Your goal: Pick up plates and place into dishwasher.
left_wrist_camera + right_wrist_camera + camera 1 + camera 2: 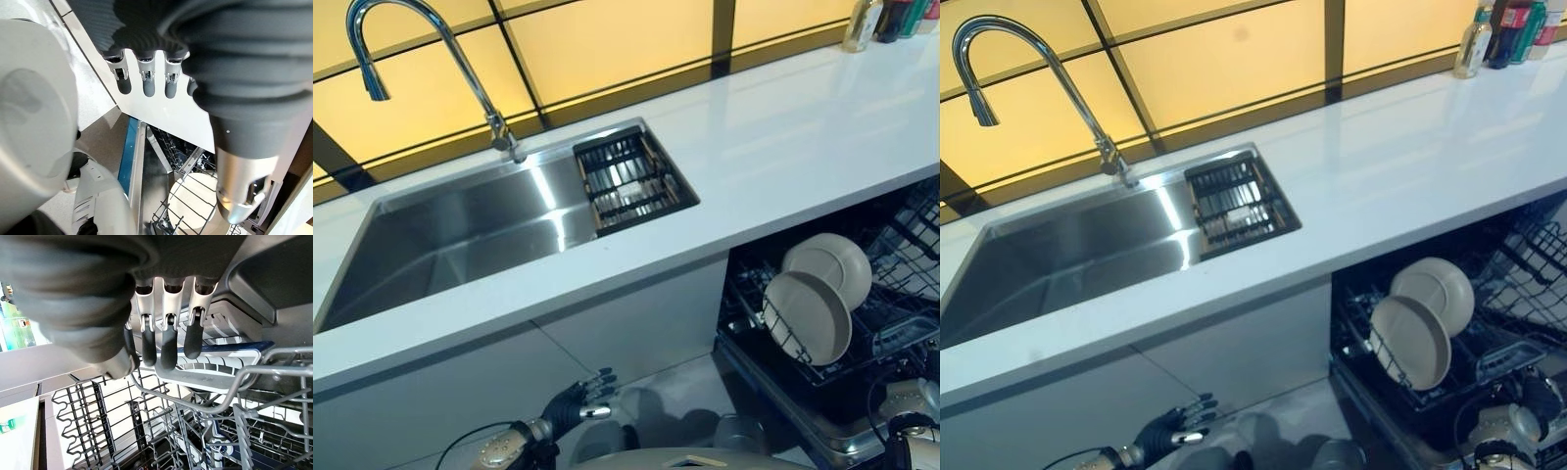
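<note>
Left hand (576, 399) hangs low before the cabinet, fingers (146, 81) relaxed and holding nothing. Right wrist view shows the right hand (168, 340) with fingers loosely straight, empty, over the dishwasher rack (146, 431). Head views add two plates (815, 299) upright in that rack, below the worktop (783, 137).

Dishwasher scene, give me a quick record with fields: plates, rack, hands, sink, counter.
plates: two beige plates standing on edge, one behind the other, in the lower rack
rack: dark wire lower rack pulled out below the counter
left hand: left hand low in front of the cabinet, fingers relaxed, holding nothing
right hand: right hand over the rack wires, fingers straight, holding nothing
sink: steel sink with a black drain basket at its end
counter: white counter, bottles at the far corner
</note>
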